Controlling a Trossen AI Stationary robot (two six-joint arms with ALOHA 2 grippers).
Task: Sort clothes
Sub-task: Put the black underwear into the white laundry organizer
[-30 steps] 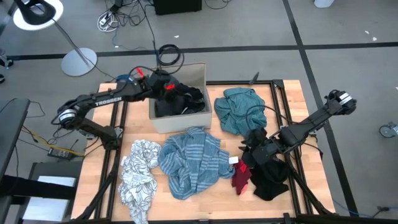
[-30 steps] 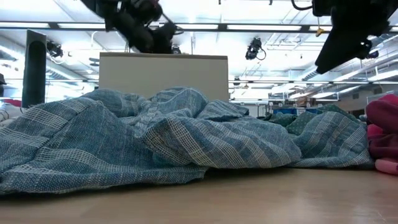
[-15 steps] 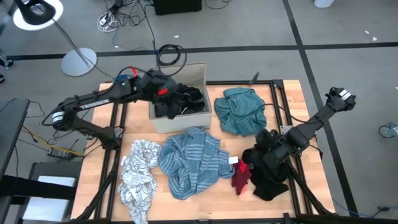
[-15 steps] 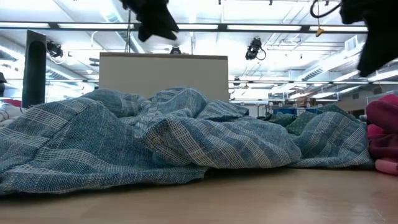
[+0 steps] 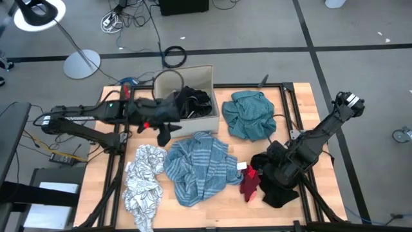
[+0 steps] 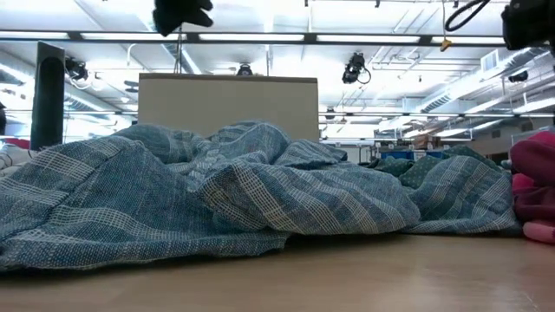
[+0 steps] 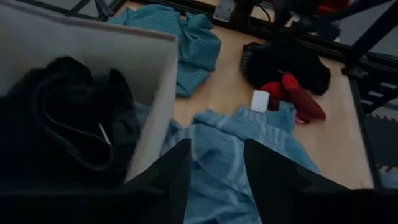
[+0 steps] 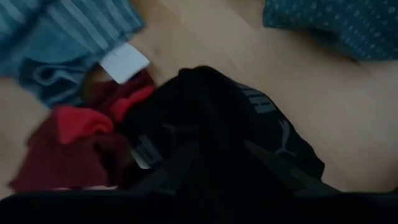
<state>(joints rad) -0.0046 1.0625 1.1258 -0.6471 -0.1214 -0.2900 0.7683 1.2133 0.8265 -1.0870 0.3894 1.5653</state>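
Note:
My left gripper (image 5: 164, 131) is open and empty beside the near left corner of the tan cardboard box (image 5: 188, 122). Its fingers (image 7: 177, 168) stand over the blue-striped garment (image 7: 236, 155). Black clothes (image 5: 193, 102) lie in the box. My right gripper (image 5: 269, 164) is open just above the black garment (image 5: 280, 185) at the near right. That garment's white logo print (image 8: 283, 134) shows past the fingers; I cannot tell whether they touch it. A red piece (image 5: 250, 183) lies beside it.
The blue-striped garment (image 5: 196, 169) lies spread at the table's middle near side. A white-grey patterned piece (image 5: 145, 183) lies to its left and a teal garment (image 5: 248, 115) at the far right. A small white piece (image 5: 243, 166) lies by the red one.
My left gripper has drawn back out of the box, toward the table's left and near edges, leaving the black clothes inside. My right gripper has gone toward the near edge, over the black garment.

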